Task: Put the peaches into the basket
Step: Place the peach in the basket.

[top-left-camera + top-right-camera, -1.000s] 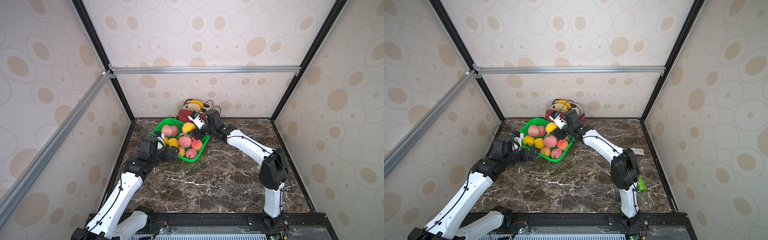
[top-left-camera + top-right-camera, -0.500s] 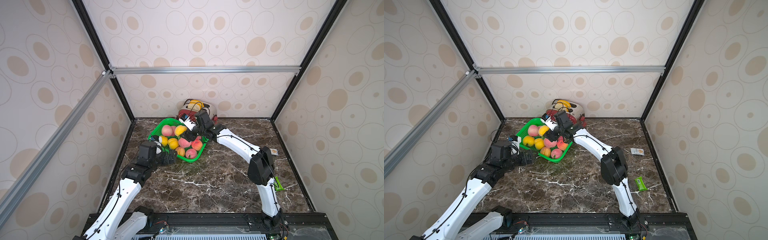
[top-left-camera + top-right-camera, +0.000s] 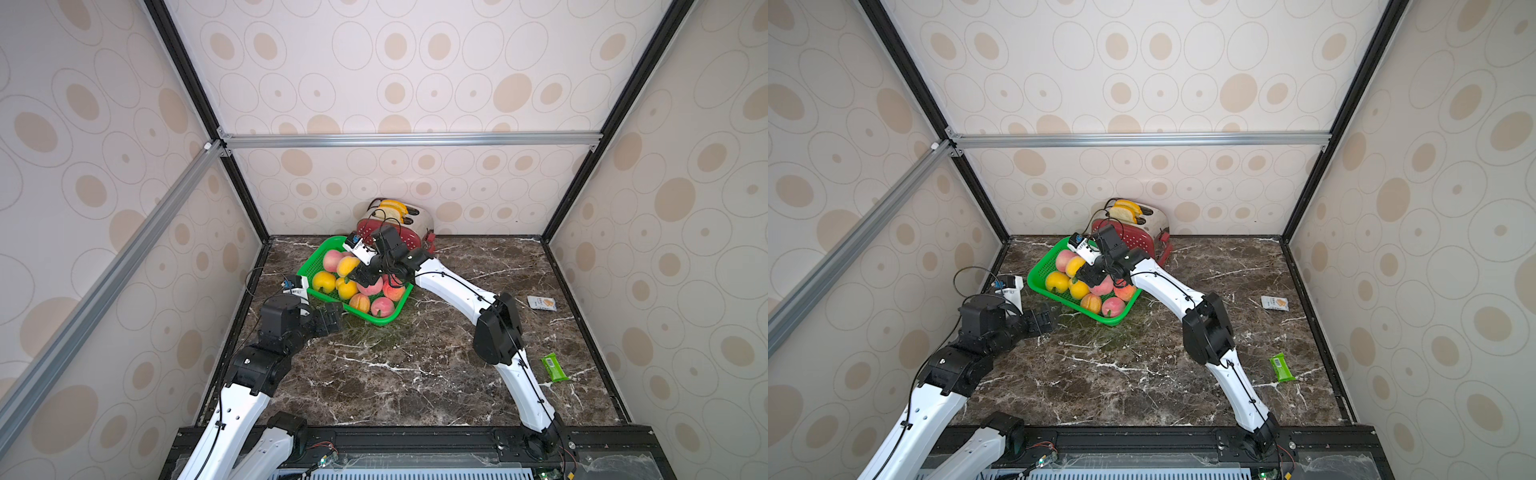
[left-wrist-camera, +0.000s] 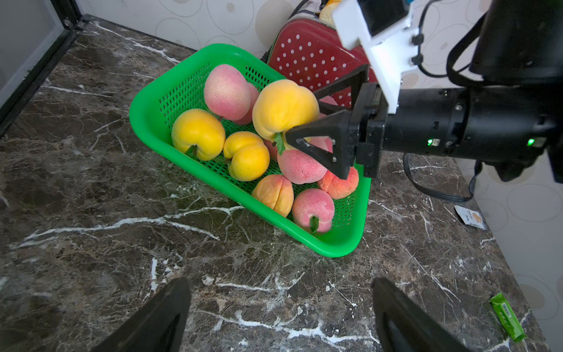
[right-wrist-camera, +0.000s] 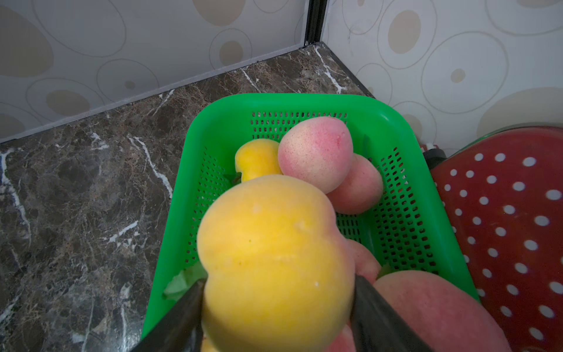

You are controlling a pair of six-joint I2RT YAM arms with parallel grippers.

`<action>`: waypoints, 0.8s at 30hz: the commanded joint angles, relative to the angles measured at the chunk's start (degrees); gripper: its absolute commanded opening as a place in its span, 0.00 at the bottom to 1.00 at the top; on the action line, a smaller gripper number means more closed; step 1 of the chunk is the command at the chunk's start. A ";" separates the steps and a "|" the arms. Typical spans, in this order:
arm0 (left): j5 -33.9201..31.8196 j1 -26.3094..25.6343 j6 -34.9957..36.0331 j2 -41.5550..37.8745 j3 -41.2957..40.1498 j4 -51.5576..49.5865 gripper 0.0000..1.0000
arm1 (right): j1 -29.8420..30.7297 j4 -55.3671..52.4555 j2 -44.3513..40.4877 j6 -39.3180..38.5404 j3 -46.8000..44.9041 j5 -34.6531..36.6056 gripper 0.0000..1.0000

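Note:
The green basket (image 3: 316,261) (image 3: 1039,286) stands at the back left of the marble table and holds several pink, orange and yellow peaches (image 4: 227,91). My right gripper (image 3: 360,272) (image 5: 277,292) hangs over the middle of the basket, shut on a yellow peach (image 3: 348,266) (image 3: 1076,266) (image 4: 283,109) (image 5: 274,259); this peach is held in the air above the pile beneath it. My left gripper (image 3: 334,318) (image 3: 1044,320) (image 4: 280,286) is open and empty, well above the table just in front of the basket's near left side.
A red white-dotted toaster (image 3: 401,235) with bread slices stands behind the basket against the back wall. A white packet (image 3: 541,302) and a green wrapper (image 3: 555,367) lie at the right. Walls close in on three sides.
My right gripper has carried the yellow peach left and a little lower, over the basket's middle. My left gripper has drawn back from the basket toward the front left.

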 commanded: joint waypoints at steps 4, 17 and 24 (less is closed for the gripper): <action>-1.17 0.26 -0.10 -0.25 1.85 -2.15 0.95 | 0.62 -3.51 3.28 -1.42 5.62 -0.04 0.72; -0.65 0.26 -0.32 -0.08 1.61 -1.90 0.98 | 2.01 -6.29 8.62 -3.20 9.90 -0.24 0.73; -0.31 0.28 -0.49 0.17 1.61 -1.45 0.97 | 2.36 -7.77 9.57 -4.68 10.89 1.36 0.73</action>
